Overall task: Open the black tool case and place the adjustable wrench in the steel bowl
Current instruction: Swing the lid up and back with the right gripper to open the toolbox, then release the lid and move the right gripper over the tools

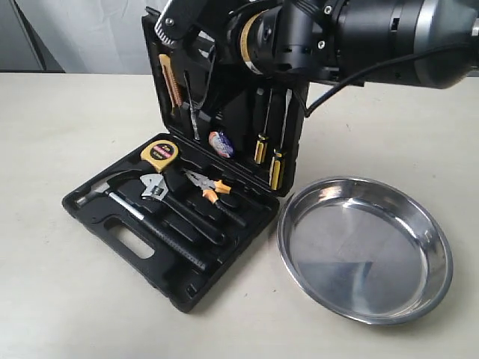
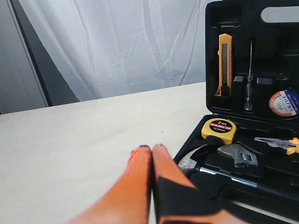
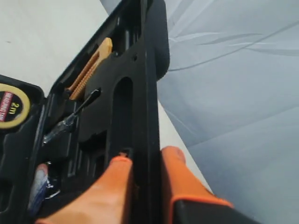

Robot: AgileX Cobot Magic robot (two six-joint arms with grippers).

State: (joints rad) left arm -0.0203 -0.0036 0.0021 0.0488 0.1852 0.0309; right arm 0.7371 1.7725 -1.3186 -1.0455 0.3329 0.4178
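Note:
The black tool case (image 1: 196, 287) lies open on the table, its lid (image 1: 241, 114) standing upright. My right gripper (image 3: 147, 156) straddles the lid's top edge, one orange finger (image 3: 117, 177) inside and one outside. The adjustable wrench (image 1: 155, 187) rests in its slot in the base, silver head toward the case's left end; its head (image 2: 239, 154) also shows in the left wrist view. The steel bowl (image 1: 364, 250) sits empty right of the case. My left gripper (image 2: 150, 147) is shut on nothing, well above the table beside the case's left corner, out of the exterior view.
The base also holds a hammer (image 1: 120, 203), a yellow tape measure (image 1: 160, 153) and orange-handled pliers (image 1: 209, 187). The lid carries a utility knife (image 1: 171, 81), a tape roll (image 1: 221, 143) and screwdrivers (image 1: 275, 161). The right arm (image 1: 352, 34) hangs over the lid.

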